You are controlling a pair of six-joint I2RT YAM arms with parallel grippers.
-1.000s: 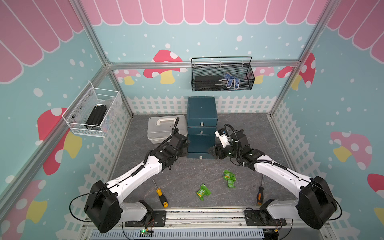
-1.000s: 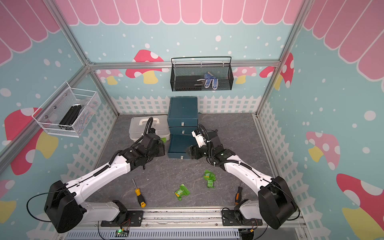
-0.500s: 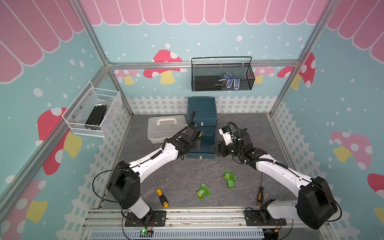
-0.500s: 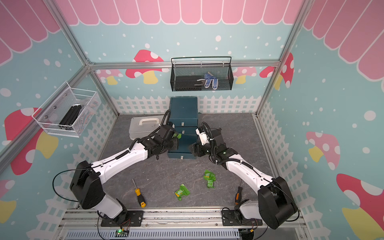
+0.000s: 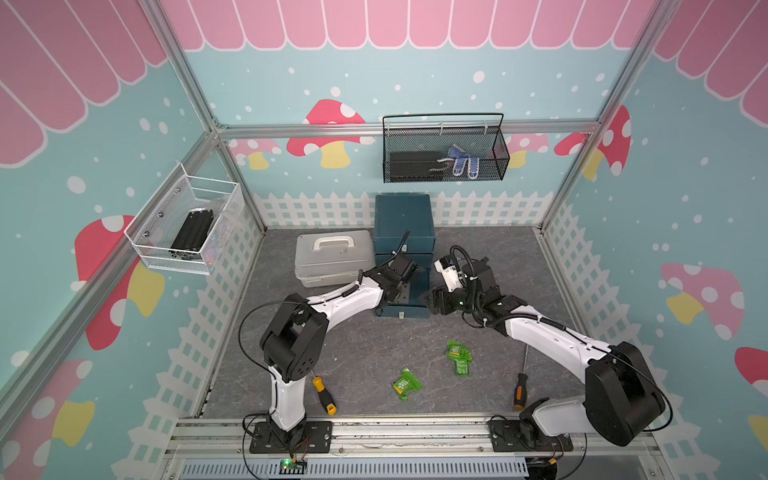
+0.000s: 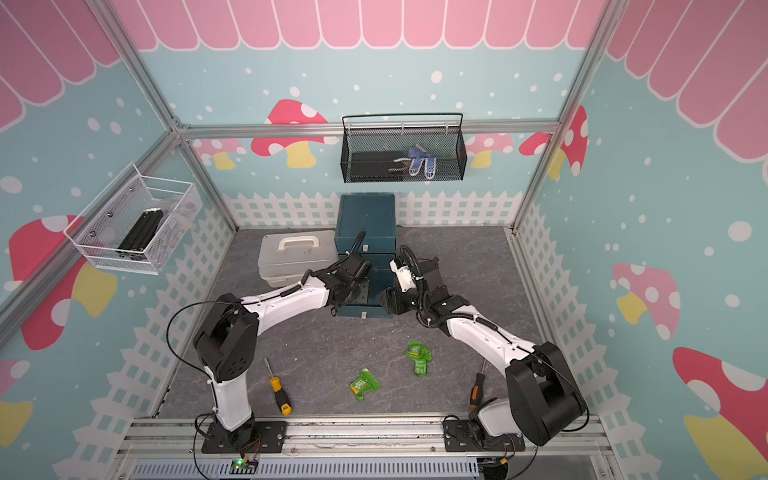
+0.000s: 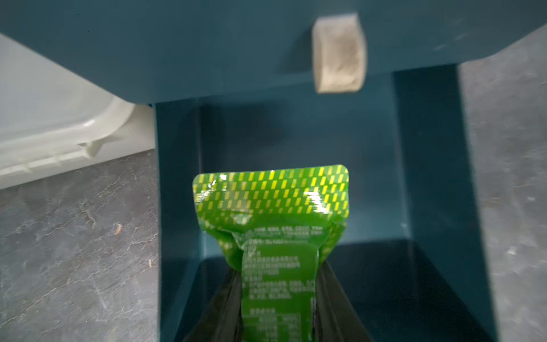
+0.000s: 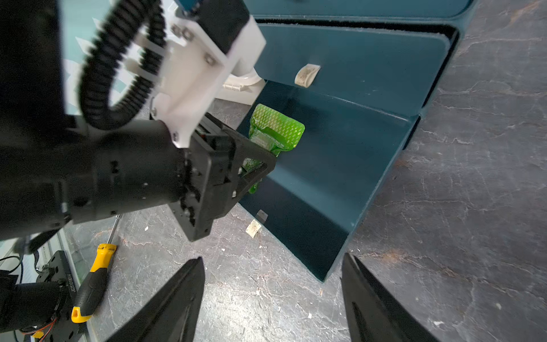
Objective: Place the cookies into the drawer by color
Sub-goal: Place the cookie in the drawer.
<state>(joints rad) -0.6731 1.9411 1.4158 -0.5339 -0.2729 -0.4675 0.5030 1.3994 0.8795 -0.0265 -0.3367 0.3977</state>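
The drawer cabinet (image 5: 403, 216) (image 6: 368, 216) stands at the back, dark teal, with its bottom drawer (image 8: 340, 165) (image 7: 429, 177) pulled out. My left gripper (image 7: 278, 266) (image 5: 401, 286) is shut on a green cookie (image 7: 272, 207) (image 8: 276, 130), holding it over the inside of that drawer. No other packet shows inside it. My right gripper (image 8: 272, 260) (image 5: 434, 297) is open and holds nothing, low over the floor by the drawer's front right corner. More green cookies lie on the floor nearer the front: one (image 5: 406, 384) (image 6: 363, 384) and a small cluster (image 5: 459, 357) (image 6: 419, 357).
A pale grey lidded case (image 5: 332, 255) sits left of the cabinet. A yellow-handled screwdriver (image 5: 324, 395) (image 8: 91, 281) lies front left and an orange-handled one (image 5: 519, 390) front right. A black wire basket (image 5: 444, 153) and a white one (image 5: 187, 228) hang on the walls.
My left gripper has moved right from beside the cabinet to over the open bottom drawer, carrying the green cookie. The right gripper has barely shifted.
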